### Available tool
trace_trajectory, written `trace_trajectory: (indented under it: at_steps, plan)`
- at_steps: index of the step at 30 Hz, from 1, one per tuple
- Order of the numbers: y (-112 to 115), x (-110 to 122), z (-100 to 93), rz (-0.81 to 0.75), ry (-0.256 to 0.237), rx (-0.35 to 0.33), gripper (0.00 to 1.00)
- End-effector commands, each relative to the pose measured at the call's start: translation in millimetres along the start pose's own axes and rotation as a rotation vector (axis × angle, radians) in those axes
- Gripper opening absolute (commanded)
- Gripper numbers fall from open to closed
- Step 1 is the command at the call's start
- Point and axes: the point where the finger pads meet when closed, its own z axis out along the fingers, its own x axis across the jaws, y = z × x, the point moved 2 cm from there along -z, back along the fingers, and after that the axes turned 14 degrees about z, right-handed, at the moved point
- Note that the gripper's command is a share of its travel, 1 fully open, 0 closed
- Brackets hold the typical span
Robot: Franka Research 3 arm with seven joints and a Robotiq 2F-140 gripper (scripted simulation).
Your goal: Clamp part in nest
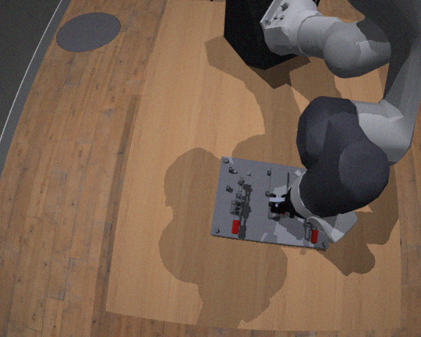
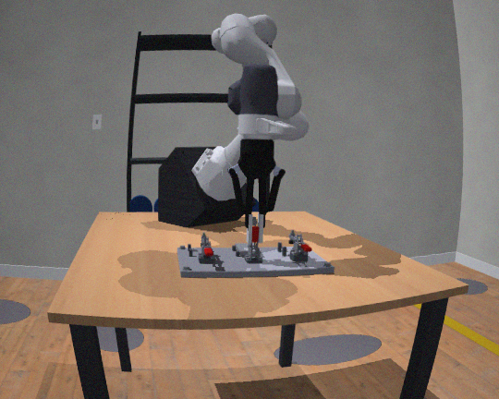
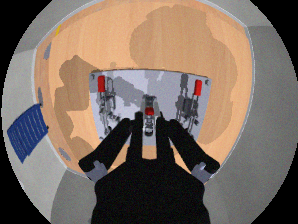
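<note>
The grey fixture plate (image 1: 223,195) (image 2: 191,271) (image 3: 136,80) lies on the table and carries three clamps with red handles. The left clamp's handle (image 1: 235,226) (image 2: 208,251) (image 3: 101,84) and the right clamp's handle (image 1: 314,235) (image 2: 306,247) (image 3: 197,86) lie low. The middle clamp's handle (image 2: 256,234) (image 3: 150,110) stands upright. My gripper (image 2: 256,225) (image 3: 149,107) points straight down over the middle nest and is shut on this upright handle. In the overhead view the arm hides most of the middle and right nests. I cannot make out the part in any view.
The arm's black base (image 2: 182,185) stands on the table behind the plate. A black rack (image 2: 136,115) stands behind the table. The table's front edge (image 2: 261,319) is well in front of the plate.
</note>
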Motion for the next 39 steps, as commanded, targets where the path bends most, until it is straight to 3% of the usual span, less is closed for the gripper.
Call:
trace_trajectory:
  at_steps: [1, 39]
  plan:
    - [1, -1, 1.3, 0.006, -0.002, -0.002, 0.00]
    - [-18, -5, 3.1, 0.006, -0.002, -0.002, 0.00]
